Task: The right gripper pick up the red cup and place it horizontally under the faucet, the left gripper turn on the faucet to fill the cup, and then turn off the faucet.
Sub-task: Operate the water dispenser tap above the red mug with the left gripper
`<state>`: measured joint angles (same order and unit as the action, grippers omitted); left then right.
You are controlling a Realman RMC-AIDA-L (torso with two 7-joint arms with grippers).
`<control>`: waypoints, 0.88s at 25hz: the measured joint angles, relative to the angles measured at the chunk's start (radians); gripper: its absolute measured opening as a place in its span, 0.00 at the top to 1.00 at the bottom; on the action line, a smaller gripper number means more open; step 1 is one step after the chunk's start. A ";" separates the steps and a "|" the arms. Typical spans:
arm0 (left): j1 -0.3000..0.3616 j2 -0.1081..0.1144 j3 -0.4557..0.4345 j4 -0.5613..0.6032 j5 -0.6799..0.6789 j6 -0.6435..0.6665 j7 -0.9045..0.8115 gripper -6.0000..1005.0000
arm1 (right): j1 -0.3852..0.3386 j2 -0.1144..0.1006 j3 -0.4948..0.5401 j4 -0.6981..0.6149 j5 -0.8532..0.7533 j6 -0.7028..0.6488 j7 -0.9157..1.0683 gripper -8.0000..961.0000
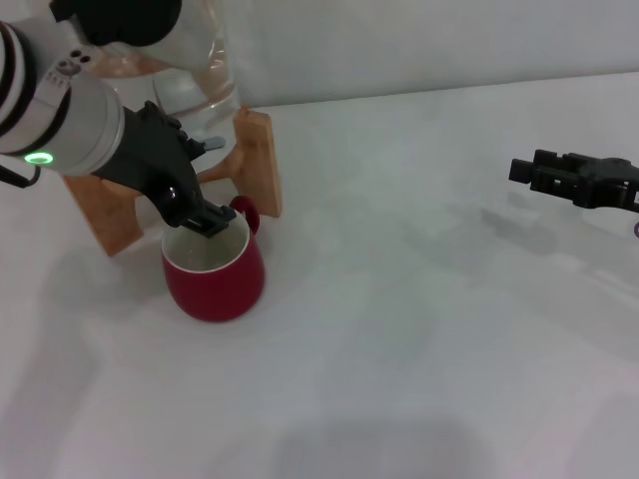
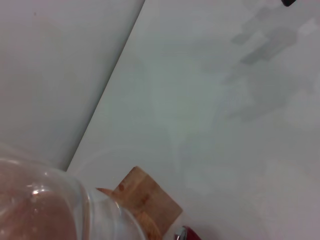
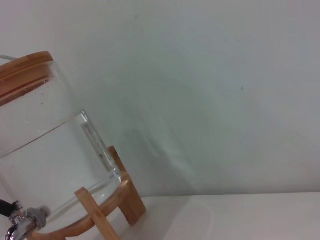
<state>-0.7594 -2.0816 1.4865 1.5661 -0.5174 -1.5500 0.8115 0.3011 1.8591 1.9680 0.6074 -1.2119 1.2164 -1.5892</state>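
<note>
A: On the far left of the head view, what is the left gripper (image 1: 205,222) doing?

B: It reaches down from the silver wrist with the green ring, and its black tip sits right over the back rim of the red cup (image 1: 214,272), under the glass water dispenser (image 1: 195,70). Whether its jaws are released or clenched I cannot tell; the tip is a dark mass against the cup's white inside.

A: And the faucet?

B: From the head it is mostly hidden behind that gripper; only a grey bit of lever pokes out beside the wrist. The right wrist view catches the faucet (image 3: 20,220) as a chrome piece at the foot of the jar, in front of the wooden stand (image 3: 107,210).

A: Where does the cup stand?

B: Upright on the white bench (image 1: 419,329), just in front of the stand, its loop handle turned back toward the stand's right-hand leg. The left wrist view shows only a sliver of its red edge beside that leg.

A: Anything inside it?

B: The inside looks pale; I cannot tell if water is in it.

A: And over on the right?

B: The right gripper (image 1: 521,171) hangs above the bench near the right edge, well apart from the cup, its jaws released and holding nothing.
</note>
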 joint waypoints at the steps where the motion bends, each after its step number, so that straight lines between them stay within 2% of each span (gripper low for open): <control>1: 0.000 0.000 0.001 0.000 0.001 0.001 -0.002 0.20 | 0.000 0.000 0.000 0.000 0.000 0.000 0.000 0.37; 14: 0.002 0.000 0.041 0.015 -0.001 0.004 -0.006 0.20 | -0.002 -0.001 0.001 0.000 0.000 0.000 0.000 0.37; 22: 0.036 -0.003 0.053 0.095 -0.042 0.007 -0.001 0.20 | -0.002 -0.003 0.002 0.000 0.000 0.000 0.002 0.37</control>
<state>-0.7230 -2.0842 1.5396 1.6615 -0.5595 -1.5433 0.8101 0.2990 1.8558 1.9696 0.6075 -1.2119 1.2165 -1.5871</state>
